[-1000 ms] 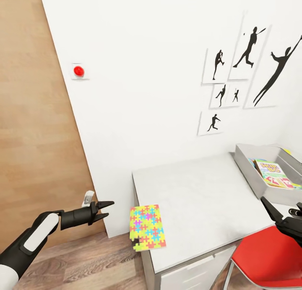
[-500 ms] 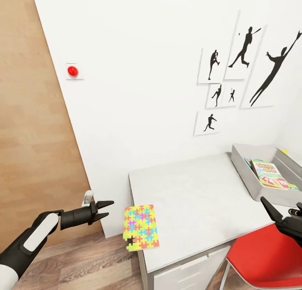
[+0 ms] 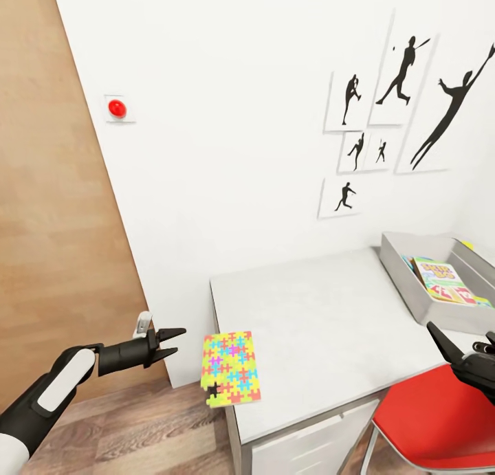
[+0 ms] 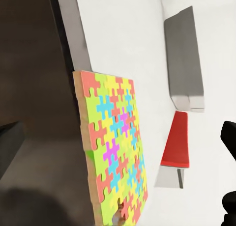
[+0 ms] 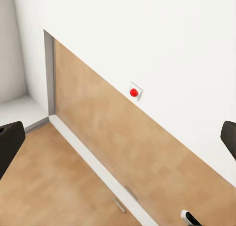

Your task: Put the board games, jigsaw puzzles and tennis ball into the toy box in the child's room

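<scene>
A bright jigsaw puzzle (image 3: 231, 368) lies flat on the table (image 3: 316, 310), at its near left corner, with one edge hanging over the side. My left gripper (image 3: 173, 342) hovers open and empty just left of that corner, level with the puzzle (image 4: 115, 152). The grey toy box (image 3: 402, 282) stands at the table's right end and holds printed board games (image 3: 445, 280). A yellow sliver (image 3: 468, 244) at its far corner is too small to identify. My right gripper (image 3: 462, 339) hangs open near the box's front. The bed is out of view.
A red chair (image 3: 433, 420) stands tucked under the table at the right, below my right gripper. White wall with black silhouette pictures (image 3: 405, 83) backs the table. A wooden door (image 3: 55, 221) and a red wall button (image 3: 117, 108) are to the left.
The whole picture has slid a little left, so the camera has moved. Both arms hold the same pose, and the puzzle has kept its place on the table.
</scene>
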